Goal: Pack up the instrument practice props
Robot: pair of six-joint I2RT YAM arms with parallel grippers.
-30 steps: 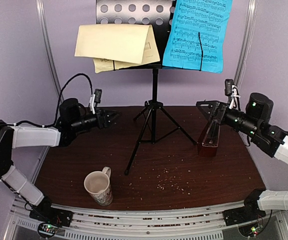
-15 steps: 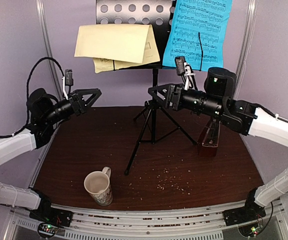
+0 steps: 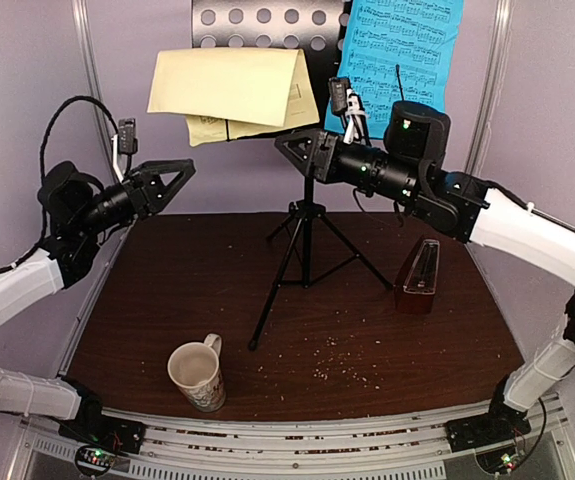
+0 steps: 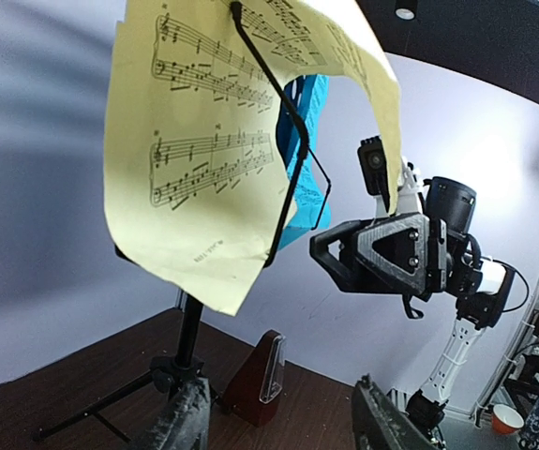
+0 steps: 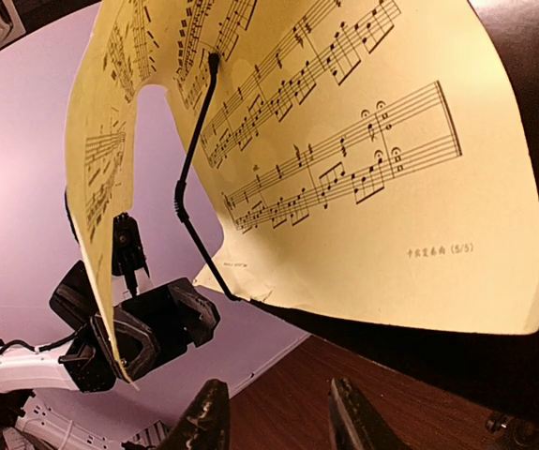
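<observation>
The black music stand (image 3: 307,215) stands mid-table on its tripod. On the left of its perforated desk lie pale yellow music sheets (image 3: 232,88), folded over, and a blue sheet (image 3: 399,62) hangs on the right. Wire retainers (image 4: 292,159) hold the sheets. The red-brown metronome (image 3: 419,280) stands on the table at right. My left gripper (image 3: 185,172) is raised left of the stand, open and empty. My right gripper (image 3: 292,150) hovers by the desk's ledge under the yellow sheets (image 5: 363,169), jaws apart, nothing between them. Each wrist view shows the other gripper beyond the yellow sheets (image 4: 194,159).
A cream patterned mug (image 3: 199,375) stands near the table's front left. Crumbs lie scattered over the brown tabletop (image 3: 367,340). Purple walls and metal posts (image 3: 97,100) enclose the back and sides.
My right arm left the metronome, swung left and up to the stand's ledge, and its jaws narrowed. My left arm rose toward the yellow sheets' left side.
</observation>
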